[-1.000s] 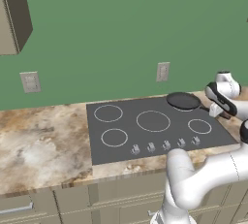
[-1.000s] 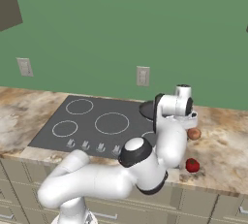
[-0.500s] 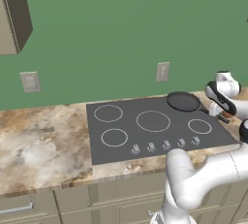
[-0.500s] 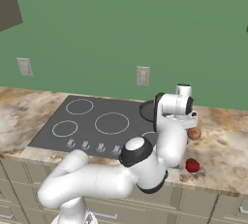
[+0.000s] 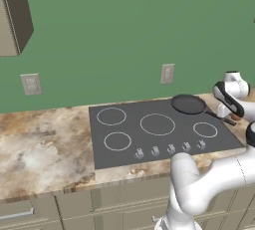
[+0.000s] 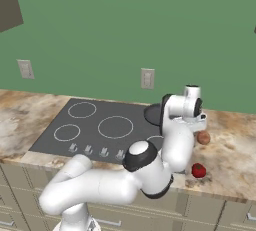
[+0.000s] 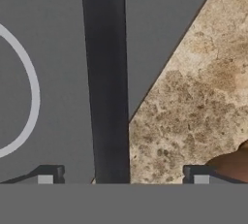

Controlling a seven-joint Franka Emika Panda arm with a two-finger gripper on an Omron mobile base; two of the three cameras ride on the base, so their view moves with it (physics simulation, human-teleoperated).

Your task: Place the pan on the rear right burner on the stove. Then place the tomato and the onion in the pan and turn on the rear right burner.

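Observation:
The dark pan [image 5: 188, 104] rests flat at the rear right of the stove [image 5: 149, 137], covering the rear right burner. Its thin black handle [image 7: 106, 72] runs out toward the counter and passes between the fingers of my gripper [image 7: 121, 177], which stand wide apart and clear of it. The gripper [image 5: 225, 113] hovers low over the handle's end and is open. The brownish onion [image 6: 203, 137] lies on the counter just right of the stove, and its edge shows beside one fingertip [image 7: 197, 175]. Nearer the counter's front sits the red tomato [image 6: 199, 170].
A white ring of the front right burner [image 5: 205, 130] lies beside the handle. Silver knobs [image 5: 169, 149] line the stove's front edge. Marble counter [image 5: 45, 149] stretches left; a wall outlet [image 5: 167, 73] sits on the green wall behind.
The jaws have opened and let go of the pan's handle. The pan has settled flat onto the burner, and the arm has moved slightly up and to the right.

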